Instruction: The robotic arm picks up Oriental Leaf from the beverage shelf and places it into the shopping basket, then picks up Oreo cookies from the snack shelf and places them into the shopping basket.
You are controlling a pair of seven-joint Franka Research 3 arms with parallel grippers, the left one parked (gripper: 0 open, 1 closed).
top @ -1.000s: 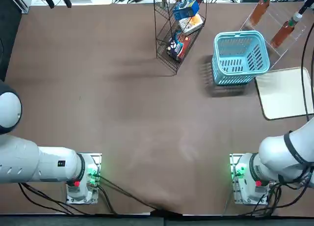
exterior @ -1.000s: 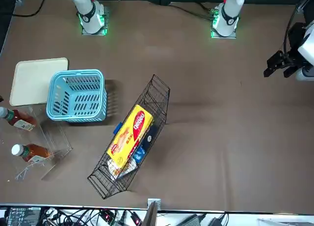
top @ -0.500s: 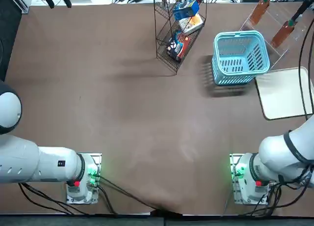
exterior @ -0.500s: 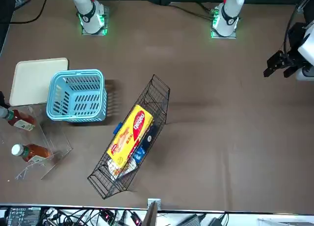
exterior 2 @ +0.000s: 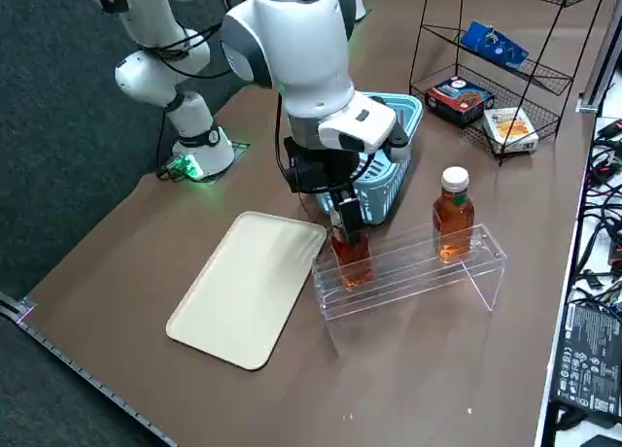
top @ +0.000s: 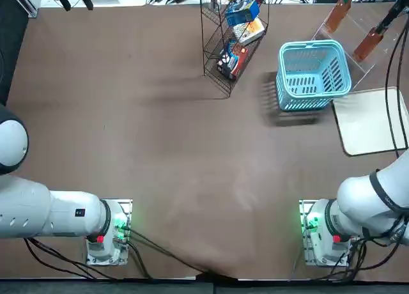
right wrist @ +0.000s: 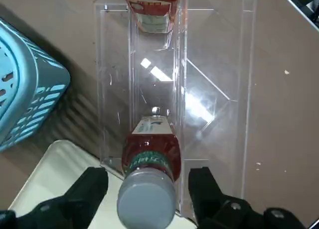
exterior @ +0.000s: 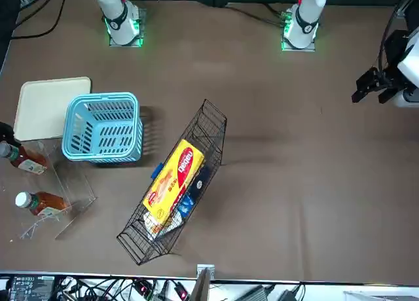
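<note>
Right arm arches out from base, bent down over stand side, cables trailing. Tray lies flat on counter, basket just beside it, both unmoved. Right tool has come lower and further in since earlier frame, now around cap of nearer tea bottle; fingers wide, one each side. Bottle stands in clear stand, second bottle beyond. Oreo pack rests on wire rack, unchanged.
</note>
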